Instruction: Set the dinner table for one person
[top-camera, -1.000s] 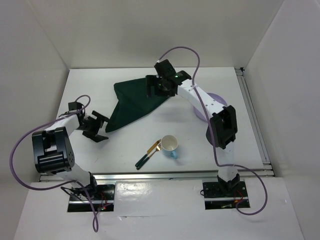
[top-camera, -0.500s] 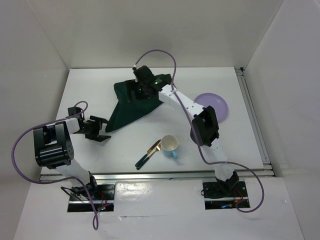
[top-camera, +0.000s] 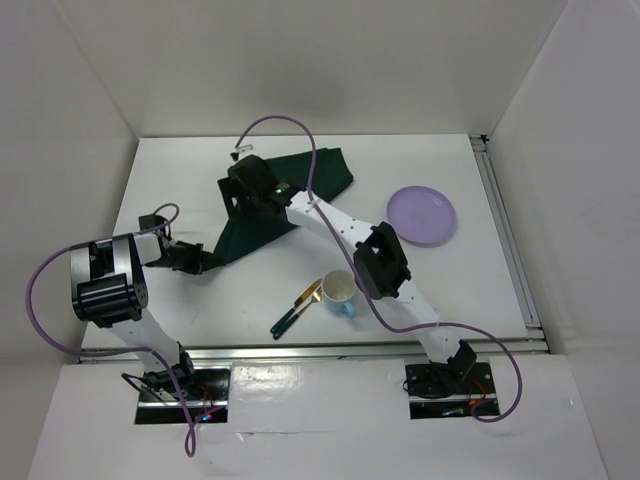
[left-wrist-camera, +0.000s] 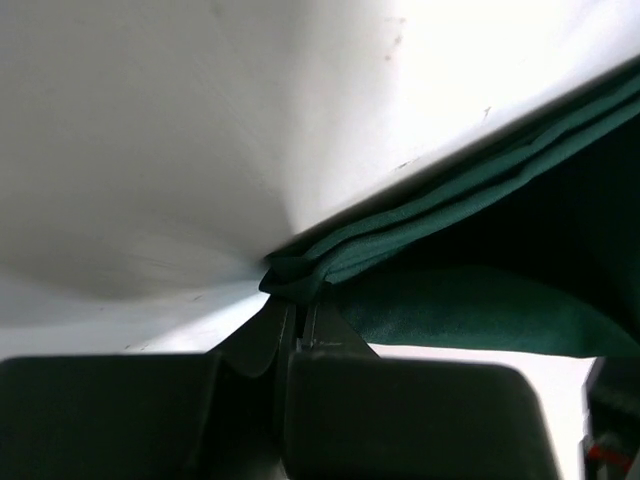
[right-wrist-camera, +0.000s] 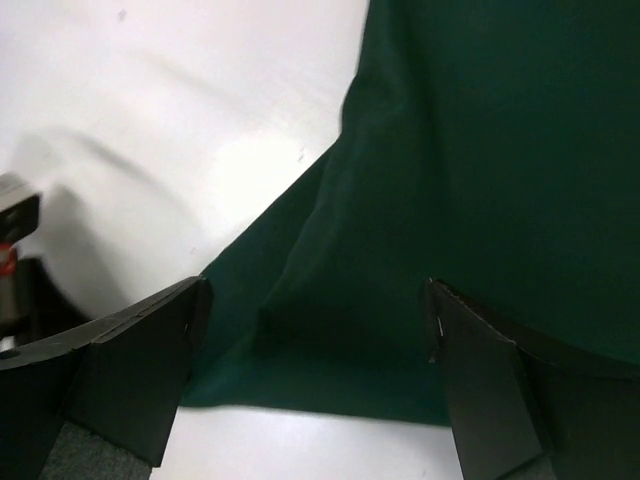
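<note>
The white dinner table (top-camera: 470, 280) carries a dark green cloth placemat (top-camera: 300, 185), crumpled and stretched from the back centre down to the left. My left gripper (top-camera: 198, 260) is shut on the placemat's lower-left corner; in the left wrist view the bunched cloth corner (left-wrist-camera: 292, 278) sits pinched between the closed jaws of that gripper (left-wrist-camera: 298, 305). My right gripper (top-camera: 240, 192) hangs over the placemat's upper-left edge. In the right wrist view this gripper (right-wrist-camera: 315, 340) stands open, the green placemat (right-wrist-camera: 480, 150) lying below the fingers with nothing between them.
A purple plate (top-camera: 421, 214) lies at the right of the table. A white and blue cup (top-camera: 340, 290) stands upright at the front centre, next to gold cutlery with dark handles (top-camera: 297, 307). White walls enclose the table on three sides.
My left gripper has closed on the placemat's corner. The right arm has swung left across the placemat to its upper-left edge, uncovering the plate, and the cloth now spreads toward the back right.
</note>
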